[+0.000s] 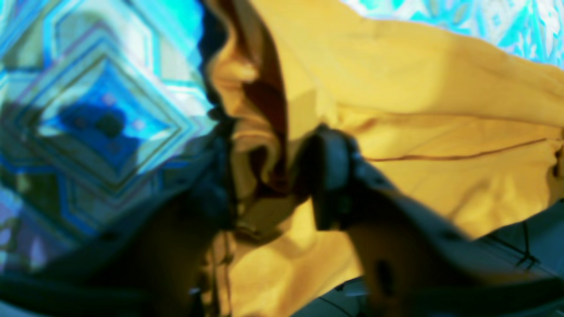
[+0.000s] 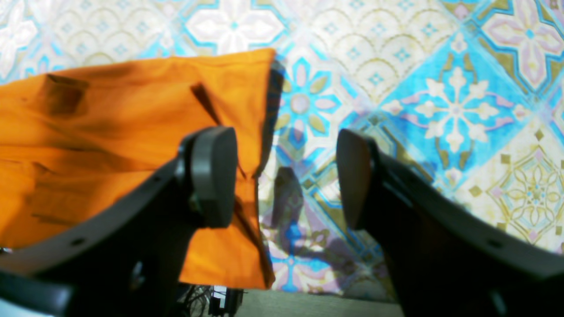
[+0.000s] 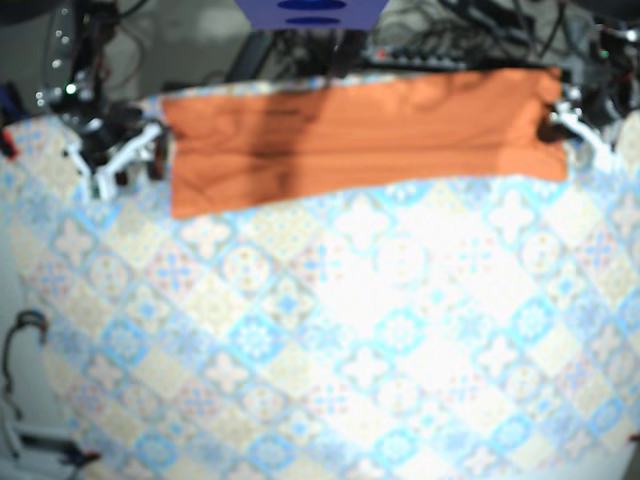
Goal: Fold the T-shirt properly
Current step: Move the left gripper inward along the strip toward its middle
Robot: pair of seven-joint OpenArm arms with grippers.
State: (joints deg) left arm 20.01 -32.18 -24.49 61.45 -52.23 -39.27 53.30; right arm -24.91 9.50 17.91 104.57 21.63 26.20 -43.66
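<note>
The orange T-shirt (image 3: 360,135) lies folded into a long band along the far edge of the table. At its right end my left gripper (image 3: 558,122) is closing on a bunch of the fabric. In the left wrist view that cloth (image 1: 396,88) is gathered between the dark fingers (image 1: 330,176) of the left gripper (image 1: 273,185). My right gripper (image 3: 125,160) stands open just off the shirt's left end. In the right wrist view the right gripper (image 2: 286,176) holds nothing, and the shirt's edge (image 2: 132,132) lies beside its left finger (image 2: 213,176).
A tile-patterned cloth (image 3: 350,340) covers the table. Cables and equipment (image 3: 450,45) crowd the space behind the far edge. More cables (image 3: 25,340) hang at the left side of the table.
</note>
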